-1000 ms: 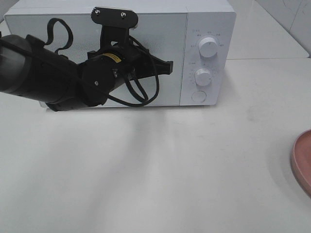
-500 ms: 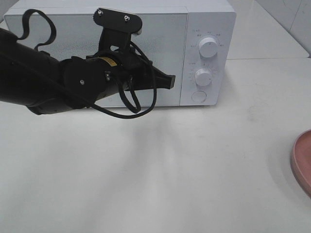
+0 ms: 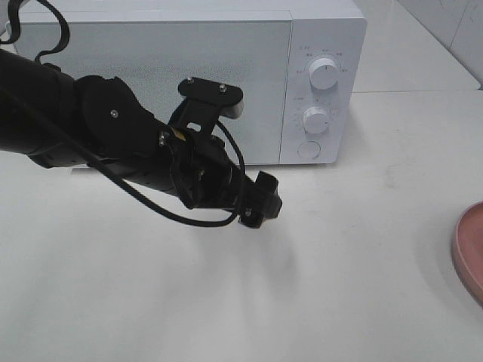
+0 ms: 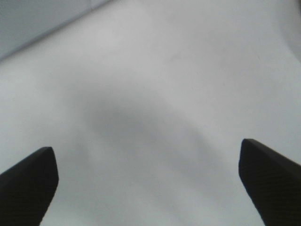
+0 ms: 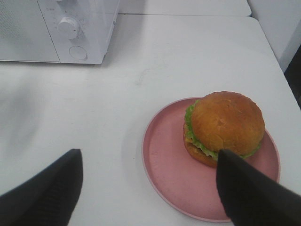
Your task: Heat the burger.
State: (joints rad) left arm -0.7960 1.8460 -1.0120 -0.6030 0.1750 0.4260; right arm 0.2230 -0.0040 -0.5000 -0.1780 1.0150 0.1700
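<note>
Burger [image 5: 225,125] sits on the pink plate [image 5: 164,174], toward its 2 o'clock edge. Right gripper [image 5: 150,188] is spread wide above it; left gripper [image 4: 150,181], also spread, hangs over bare table [image 4: 155,84].

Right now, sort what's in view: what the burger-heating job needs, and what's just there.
Needed for the job:
burger, on the pink plate
microwave, door shut
left gripper, fingers open, empty
right gripper, fingers open, above the plate

Just there:
white table
</note>
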